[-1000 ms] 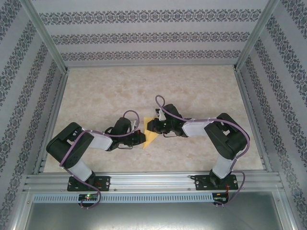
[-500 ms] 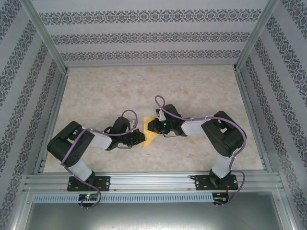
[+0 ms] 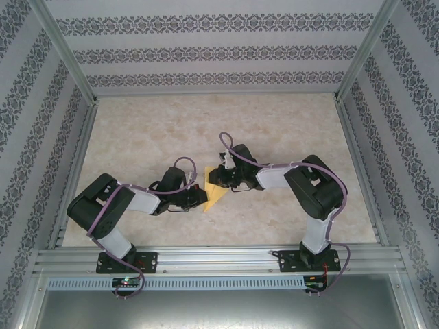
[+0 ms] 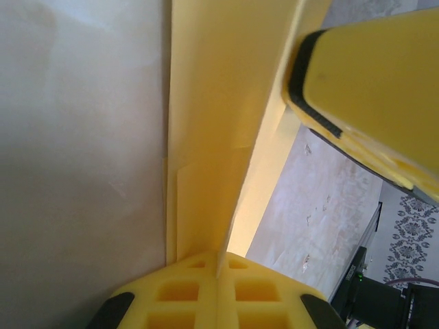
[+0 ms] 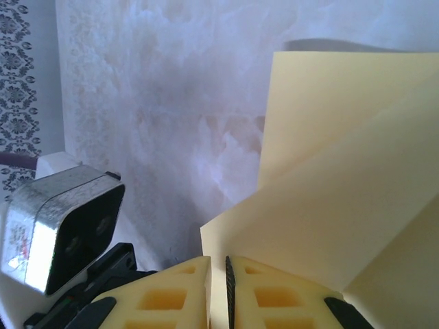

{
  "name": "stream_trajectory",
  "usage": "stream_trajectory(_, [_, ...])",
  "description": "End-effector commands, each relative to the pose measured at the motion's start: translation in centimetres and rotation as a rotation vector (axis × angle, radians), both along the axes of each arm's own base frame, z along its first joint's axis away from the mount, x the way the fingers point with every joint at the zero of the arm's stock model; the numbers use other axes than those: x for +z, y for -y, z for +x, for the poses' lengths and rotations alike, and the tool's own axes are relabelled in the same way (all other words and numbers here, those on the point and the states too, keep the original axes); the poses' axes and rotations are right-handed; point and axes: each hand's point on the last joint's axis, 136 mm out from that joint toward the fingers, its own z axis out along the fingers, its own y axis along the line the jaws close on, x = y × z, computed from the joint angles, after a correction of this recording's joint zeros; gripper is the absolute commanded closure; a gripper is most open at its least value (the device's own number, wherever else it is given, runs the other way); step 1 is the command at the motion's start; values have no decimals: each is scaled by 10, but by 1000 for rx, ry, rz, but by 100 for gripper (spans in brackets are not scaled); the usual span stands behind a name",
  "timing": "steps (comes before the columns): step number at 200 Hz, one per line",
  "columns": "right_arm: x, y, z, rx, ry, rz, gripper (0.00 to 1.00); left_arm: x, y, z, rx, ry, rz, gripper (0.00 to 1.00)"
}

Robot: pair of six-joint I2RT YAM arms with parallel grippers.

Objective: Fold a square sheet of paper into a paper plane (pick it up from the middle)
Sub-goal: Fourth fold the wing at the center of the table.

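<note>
Your paper (image 3: pixel 215 195) is near mid surface (image 3: pixel 274 123), btwn both arms, folded into pointy layers. Left end effector (image 4: pixel 219 267) pinches it tight, and right end effector (image 5: pixel 226 267) is at it, partly open. I'd say you're partway: more folds left, no plane yet.

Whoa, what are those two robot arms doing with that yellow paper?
They are folding it into a paper plane. The left gripper pinches the yellow paper and the right gripper is at it, partly open, near the middle of the table. The paper is already partly folded, with creases and overlapping layers, but it is not a finished plane yet.
</note>
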Motion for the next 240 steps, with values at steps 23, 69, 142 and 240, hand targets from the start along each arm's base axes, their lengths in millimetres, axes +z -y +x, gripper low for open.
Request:
stream_trajectory(23, [-20,4,0,-4,-37,-75,85,-26,-22,-13,57,-120,115,97])
stream_trajectory(69, [-23,10,1,-27,-33,-103,86,-29,-22,-16,40,-143,132,97])
stream_trajectory(142, [7,-2,-2,1,25,-12,84,-32,-15,-17,6,-183,102,98])
stream_trajectory(240, [-26,3,-2,-31,-40,-114,83,-36,-19,-21,-1,-218,112,98])
